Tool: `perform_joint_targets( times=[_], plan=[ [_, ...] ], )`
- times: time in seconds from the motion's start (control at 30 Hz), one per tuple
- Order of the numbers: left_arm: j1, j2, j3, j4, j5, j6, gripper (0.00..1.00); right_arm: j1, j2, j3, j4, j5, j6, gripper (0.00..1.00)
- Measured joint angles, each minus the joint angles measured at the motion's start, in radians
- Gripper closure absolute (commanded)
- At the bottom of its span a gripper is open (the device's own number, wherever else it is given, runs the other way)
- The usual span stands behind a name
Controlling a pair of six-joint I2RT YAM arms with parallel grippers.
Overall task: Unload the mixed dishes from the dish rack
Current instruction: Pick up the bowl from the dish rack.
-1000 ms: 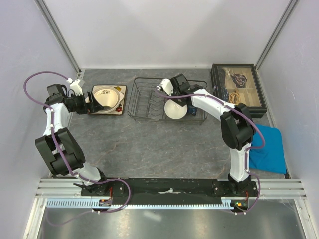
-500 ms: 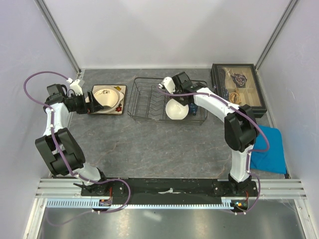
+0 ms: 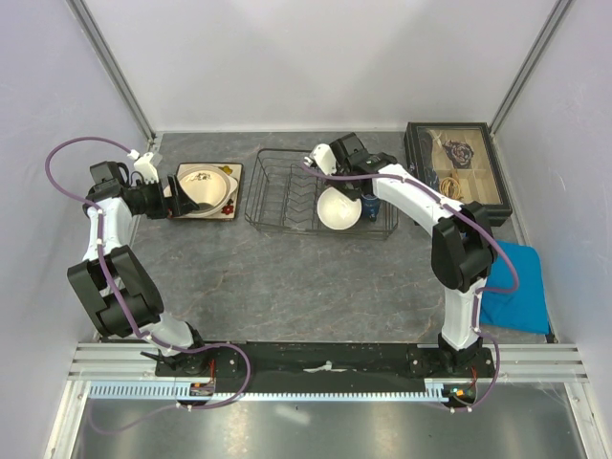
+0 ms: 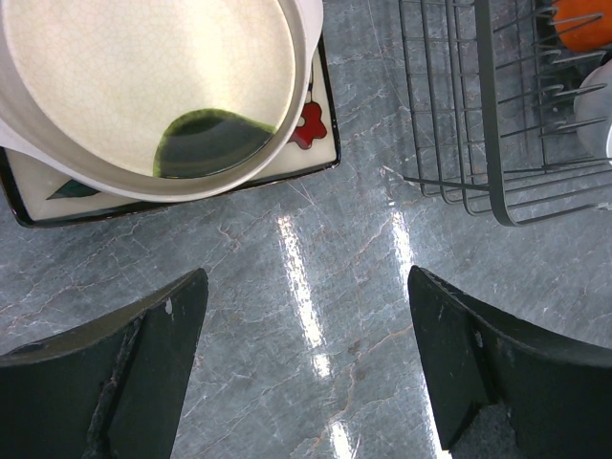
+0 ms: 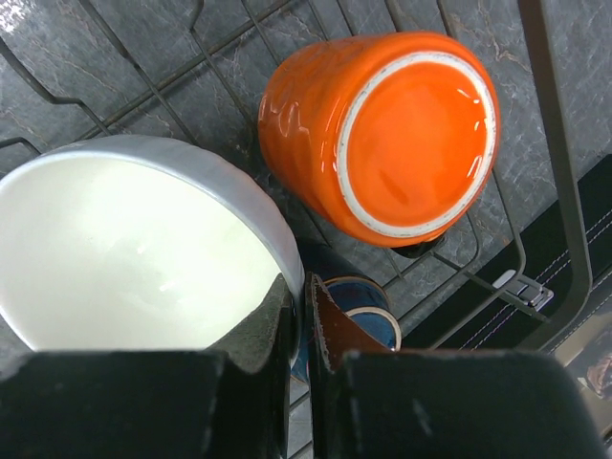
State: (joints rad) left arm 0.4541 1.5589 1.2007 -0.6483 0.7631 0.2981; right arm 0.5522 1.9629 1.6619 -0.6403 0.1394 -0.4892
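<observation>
The dark wire dish rack (image 3: 277,196) stands at the middle back. In it are a white bowl (image 3: 337,210), an orange cup (image 5: 382,134) standing upside down, and a dark blue mug (image 5: 368,320). My right gripper (image 5: 304,287) is shut on the rim of the white bowl (image 5: 124,258), inside the rack, with the mug right beside it. My left gripper (image 4: 306,287) is open and empty over the bare table, just near of the cream bowl (image 4: 143,86). That bowl sits on the square flowered plate (image 4: 311,143). I see no round pale plate.
A black glass-lidded box of trinkets (image 3: 454,172) stands at the back right, close to the rack's right end. A blue cloth (image 3: 516,282) lies at the right edge. In the left wrist view the rack's corner (image 4: 488,124) is to the right of the square plate.
My right gripper has risen slightly, holding the white bowl's rim; the bowl moved a little with it. The left arm has not moved.
</observation>
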Motion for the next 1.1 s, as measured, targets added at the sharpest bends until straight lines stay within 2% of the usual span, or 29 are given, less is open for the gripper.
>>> perform_joint_targets(
  times=[0.27, 0.7, 0.9, 1.0, 1.1],
  plan=[
    [0.000, 0.000, 0.000, 0.000, 0.016, 0.000, 0.09, 0.000, 0.000, 0.059, -0.030, -0.006, 0.012, 1.00],
    [-0.034, -0.090, 0.000, -0.039, 0.201, 0.037, 0.10, 0.000, -0.001, 0.228, -0.097, -0.007, 0.031, 1.00],
    [-0.230, -0.220, 0.018, -0.060, 0.199, 0.035, 0.10, 0.000, -0.001, 0.287, -0.134, -0.013, 0.052, 1.00],
    [-0.353, -0.258, 0.060, -0.055, 0.180, 0.009, 0.10, 0.004, -0.001, 0.296, -0.146, -0.019, 0.063, 1.00],
    [-0.430, -0.266, 0.095, -0.039, 0.151, -0.035, 0.10, 0.011, -0.001, 0.297, -0.159, -0.024, 0.075, 1.00]
  ],
)
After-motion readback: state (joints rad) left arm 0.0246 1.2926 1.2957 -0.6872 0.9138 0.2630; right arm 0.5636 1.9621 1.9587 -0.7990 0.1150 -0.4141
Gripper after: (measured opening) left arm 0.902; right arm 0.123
